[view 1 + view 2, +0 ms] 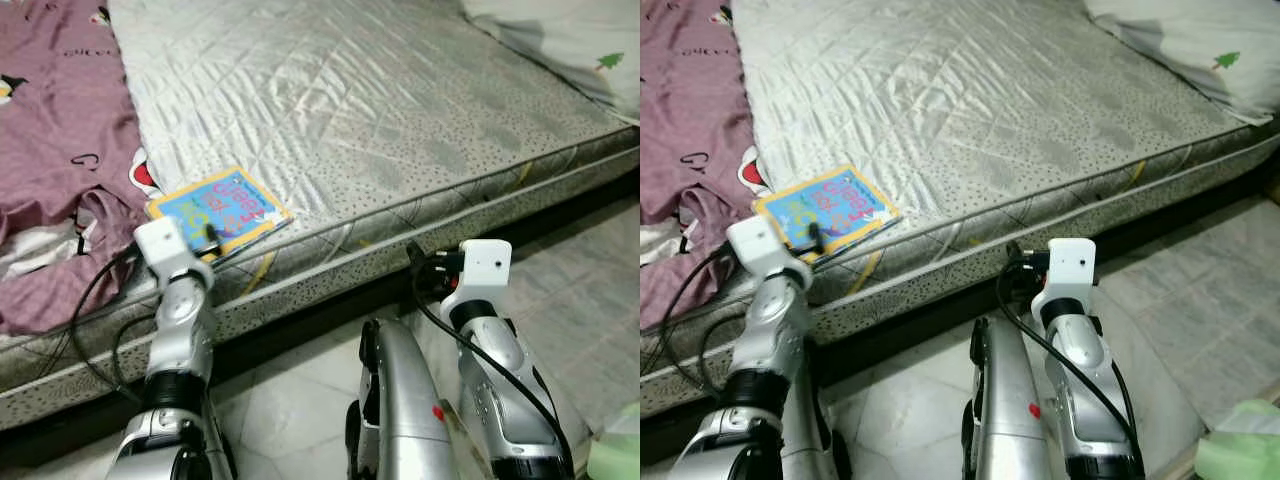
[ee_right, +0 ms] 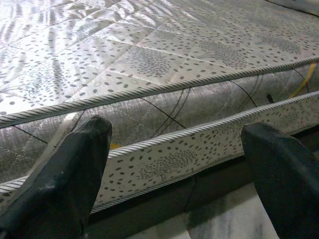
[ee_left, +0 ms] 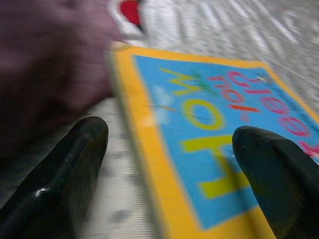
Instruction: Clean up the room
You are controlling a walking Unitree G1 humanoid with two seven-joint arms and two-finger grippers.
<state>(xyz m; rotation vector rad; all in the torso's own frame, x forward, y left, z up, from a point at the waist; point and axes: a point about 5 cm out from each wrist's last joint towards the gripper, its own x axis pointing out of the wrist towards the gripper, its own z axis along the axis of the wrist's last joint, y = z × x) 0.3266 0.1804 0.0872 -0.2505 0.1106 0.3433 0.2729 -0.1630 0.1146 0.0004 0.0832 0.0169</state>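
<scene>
Book [image 1: 220, 210] is seen flat on the mattress [image 1: 380, 110], at its near edge, just beside the purple blanket [image 1: 55, 150]. Left claw [image 3: 169, 164] is spread wide, nothing held, fingers straddling the book's yellow border. One finger should be slid under the overhanging corner before closing; blanket folds are best kept out. Right claw [image 2: 174, 174] is wide open, empty, facing the mattress side.
</scene>
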